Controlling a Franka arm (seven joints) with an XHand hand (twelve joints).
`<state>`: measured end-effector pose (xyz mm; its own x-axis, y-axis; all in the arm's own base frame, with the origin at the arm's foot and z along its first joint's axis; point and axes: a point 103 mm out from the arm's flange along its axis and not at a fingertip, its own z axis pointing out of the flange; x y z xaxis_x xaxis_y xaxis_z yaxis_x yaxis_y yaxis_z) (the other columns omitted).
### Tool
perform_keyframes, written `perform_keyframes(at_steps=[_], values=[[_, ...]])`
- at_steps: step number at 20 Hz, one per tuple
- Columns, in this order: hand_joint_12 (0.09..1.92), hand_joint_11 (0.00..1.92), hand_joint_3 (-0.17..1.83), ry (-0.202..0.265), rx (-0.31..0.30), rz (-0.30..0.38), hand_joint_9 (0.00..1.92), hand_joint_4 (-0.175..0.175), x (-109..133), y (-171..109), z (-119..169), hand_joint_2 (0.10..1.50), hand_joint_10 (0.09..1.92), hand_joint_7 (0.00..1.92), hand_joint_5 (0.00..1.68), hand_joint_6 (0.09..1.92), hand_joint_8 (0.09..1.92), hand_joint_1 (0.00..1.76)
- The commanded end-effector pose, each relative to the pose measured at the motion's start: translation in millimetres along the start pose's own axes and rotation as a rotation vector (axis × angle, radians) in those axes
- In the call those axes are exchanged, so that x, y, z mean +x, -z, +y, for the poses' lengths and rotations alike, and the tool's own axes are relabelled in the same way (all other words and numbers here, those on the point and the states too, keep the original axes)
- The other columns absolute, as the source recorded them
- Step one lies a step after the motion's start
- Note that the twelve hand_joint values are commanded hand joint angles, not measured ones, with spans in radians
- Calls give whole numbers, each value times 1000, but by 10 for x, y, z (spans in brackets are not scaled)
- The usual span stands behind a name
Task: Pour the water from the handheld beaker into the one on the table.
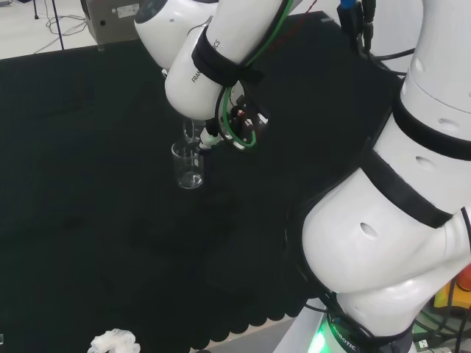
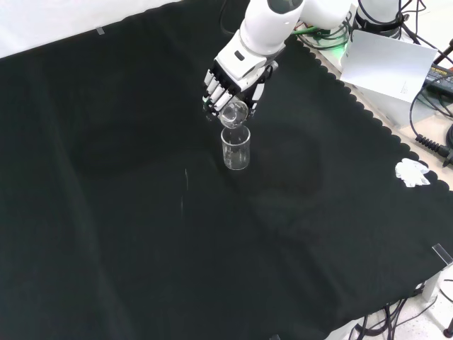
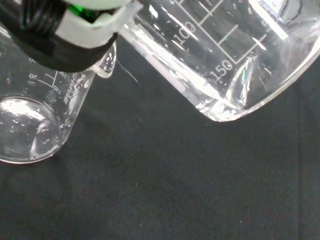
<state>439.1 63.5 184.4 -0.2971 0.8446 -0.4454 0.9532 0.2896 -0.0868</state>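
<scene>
Fingers (image 2: 216, 85) curl round a tilted beaker (image 2: 234, 112), its lip over the upright table beaker (image 2: 236, 149).

Tilted beaker (image 3: 220, 55) up close, its rim leaning low over the black worktop (image 3: 165, 190). A second beaker (image 3: 35, 125) stands upright nearby, apart from it.

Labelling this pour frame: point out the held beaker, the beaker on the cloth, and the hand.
held beaker (image 2: 234, 112), front view, on its tilted mouth.
beaker on the cloth (image 2: 236, 150), front view, on its glass wall.
hand (image 2: 225, 81), front view, on the back of the curled fingers.
</scene>
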Motion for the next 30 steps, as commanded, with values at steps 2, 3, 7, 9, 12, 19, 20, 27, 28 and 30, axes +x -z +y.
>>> perform_keyframes(at_steps=[2, 3, 7, 9, 12, 19, 20, 27, 28, 30], values=[[649, 1463, -175, 3, 32, -35, 1515, 92, -4, -34, 18, 1053, 498, 1428, 1316, 493, 748, 1145], [648, 1464, -175, 4, 33, -42, 1515, 92, -7, -37, 16, 1053, 498, 1428, 1316, 494, 749, 1145], [648, 1465, -175, 4, 40, -63, 1514, 92, -21, -40, 7, 1054, 499, 1427, 1314, 498, 751, 1145], [647, 1466, -175, 7, 42, -74, 1514, 91, -22, -37, 3, 1054, 499, 1427, 1313, 500, 752, 1145], [646, 1466, -175, 11, 43, -87, 1513, 91, -13, -27, -3, 1054, 499, 1426, 1312, 502, 753, 1145], [645, 1467, -175, 14, 58, -105, 1512, 90, 14, -16, -1, 1055, 500, 1425, 1309, 507, 754, 1144], [645, 1467, -175, 14, 59, -107, 1512, 90, 15, -10, 2, 1055, 500, 1425, 1309, 508, 755, 1144], [644, 1469, -175, 21, 52, -131, 1512, 90, 27, 47, 17, 1056, 501, 1424, 1307, 512, 756, 1144], [644, 1470, -175, 23, 51, -136, 1512, 90, 32, 52, 17, 1056, 501, 1424, 1306, 513, 756, 1144], [643, 1469, -175, 25, 52, -138, 1512, 90, 39, 61, 19, 1056, 501, 1424, 1306, 513, 756, 1144]])
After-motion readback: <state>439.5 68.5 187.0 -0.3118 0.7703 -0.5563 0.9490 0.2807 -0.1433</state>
